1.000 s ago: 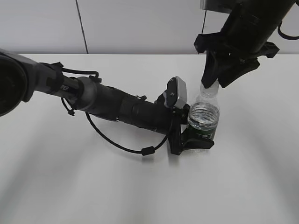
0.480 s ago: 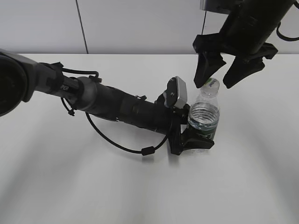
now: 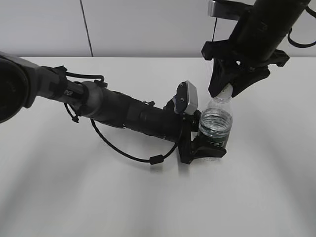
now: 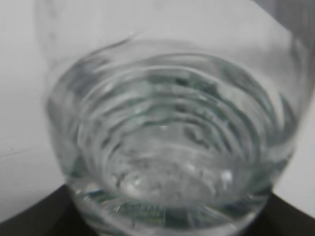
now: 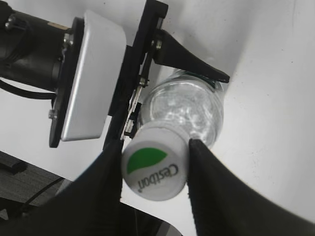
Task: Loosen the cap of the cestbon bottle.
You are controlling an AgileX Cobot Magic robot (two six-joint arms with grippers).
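1. Surface: plain white table (image 3: 98, 197), pale wall panels behind w/ two dark vertical seams. All positions below given rel. to the cestbon bottle (image 3: 215, 126).
2. Cestbon bottle: clear ribbed plastic, water inside, standing upright on the table, right of centre in ext. view. Dark green label band low on the body, mostly hidden by the black fingers around it.
3. Left gripper (image 3: 205, 150): arm lies low across the table, reaching in from the bottle's left. Jaws clenched around the bottle's lower body at label height; black fingers wrap front and rear. Left wrist cam is filled by the bottle's ribbed wall (image 4: 167, 132), blurred; a dark finger edge shows along the bottom.
4. Silver-grey wrist camera housing (image 3: 188, 98): on the left arm, just beside the bottle's shoulder, on its left.
5. Cap (image 5: 156, 167): white, green leaf mark, "Cestbon" lettering legible. Seated on the bottle's neck, at top.
6. Right gripper (image 3: 226, 90): comes down from above the bottle. Jaws closed onto the cap; right wrist cam shows one black finger (image 5: 106, 177) touching each side of it.
7. Black cable (image 3: 123, 150): loops below the left arm, to the bottle's left.
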